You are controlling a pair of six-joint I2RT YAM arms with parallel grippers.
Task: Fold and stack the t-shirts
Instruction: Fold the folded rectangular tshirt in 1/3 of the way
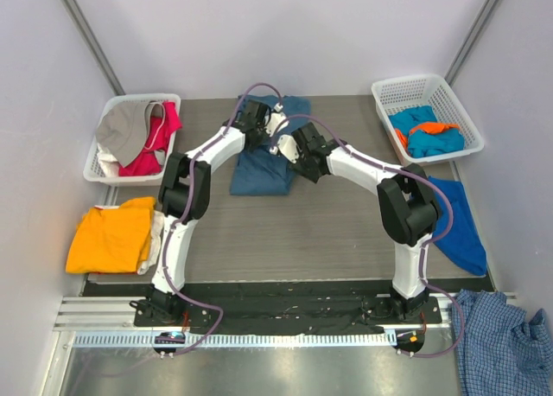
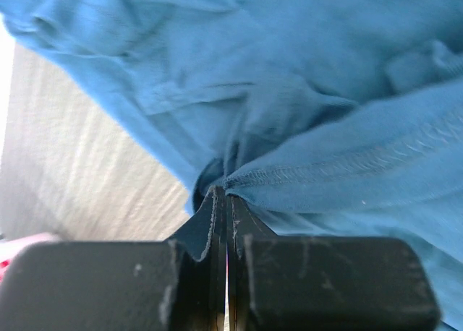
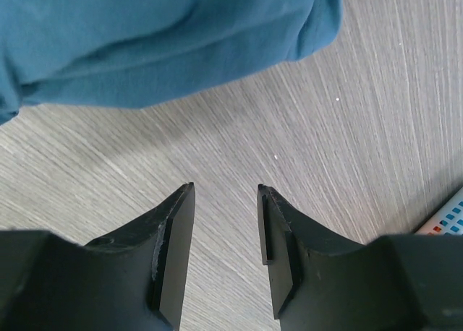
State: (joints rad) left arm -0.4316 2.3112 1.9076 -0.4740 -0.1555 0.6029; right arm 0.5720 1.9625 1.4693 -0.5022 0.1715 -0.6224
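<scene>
The left gripper is pinched tight on a stitched hem fold of the dark teal t-shirt (cloth bunches at its tips). Just beside that shirt, the right gripper stands half spread and empty over the grey wood-grain table on which the shirt lies, with pale walls beyond.

Dark teal tee roughly folded, lumpy, lies far centre of surface; a fold by its stitched hem is bunched and clamped tight in left end effector. Orange tee is a loose flat pile at the surface's left edge. Red tee and grey tee crumpled in left basket, grey on top. Turquoise tee crumpled in right basket. Blue tee draped off right edge
</scene>
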